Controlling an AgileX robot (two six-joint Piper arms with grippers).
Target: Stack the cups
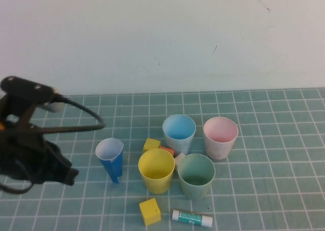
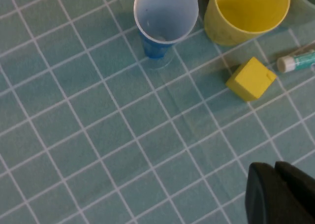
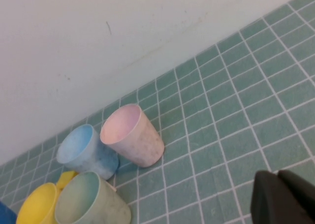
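Observation:
Four cups stand upright, close together, mid-table: light blue cup (image 1: 179, 131) and pink cup (image 1: 220, 136) behind, yellow cup (image 1: 156, 169) and pale green cup (image 1: 196, 175) in front. None is nested in another. My left gripper (image 1: 70, 175) hangs at the left, apart from them, shut and empty; the left wrist view shows its tips (image 2: 274, 169) over bare mat, with the yellow cup (image 2: 246, 10) beyond. My right gripper (image 3: 278, 177) is outside the high view, shut and empty, over the mat to the right of the pink cup (image 3: 132, 135).
A dark-blue paper cone (image 1: 110, 157) stands left of the yellow cup. Yellow blocks (image 1: 150, 211) (image 1: 151, 144), an orange block (image 1: 166, 150) and a glue stick (image 1: 192, 218) lie around the cups. A pale wall runs along the back.

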